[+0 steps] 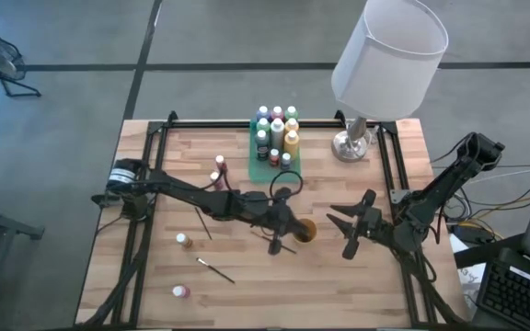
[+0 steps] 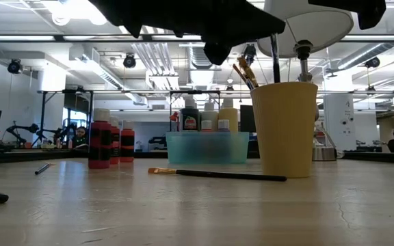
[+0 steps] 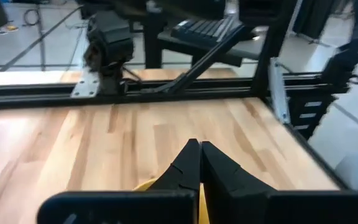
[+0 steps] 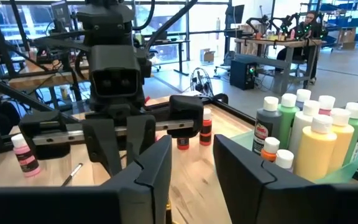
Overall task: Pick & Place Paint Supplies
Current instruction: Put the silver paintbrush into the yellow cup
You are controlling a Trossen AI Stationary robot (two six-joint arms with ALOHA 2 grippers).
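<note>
The left gripper (image 1: 284, 227) is held over the orange-yellow cup (image 1: 304, 230) near the worktop (image 1: 357, 285) centre, its fingers pressed together; whether a brush shaft is pinched between them cannot be told. In the low view, paintbrushes (image 2: 246, 72) are seen standing in the cup. The step in hand is judged to be dropping a brush into the cup: the shaft should be kept near upright over the mouth and released only once its tip is inside, so the light cup is not tipped.

The right gripper (image 1: 355, 223) waits at 3 o'clock of the cup, fingers spread and empty.

The green tray (image 1: 255, 170), at 12 o'clock of the cup, is packed with upright paint bottles (image 1: 277, 124). Loose supplies lie elsewhere: red bottles (image 1: 218, 168) at 10 o'clock, a white-capped bottle (image 1: 182, 240), a pink bottle (image 1: 180, 291) and a brush (image 1: 216, 270) towards 8 o'clock.
</note>
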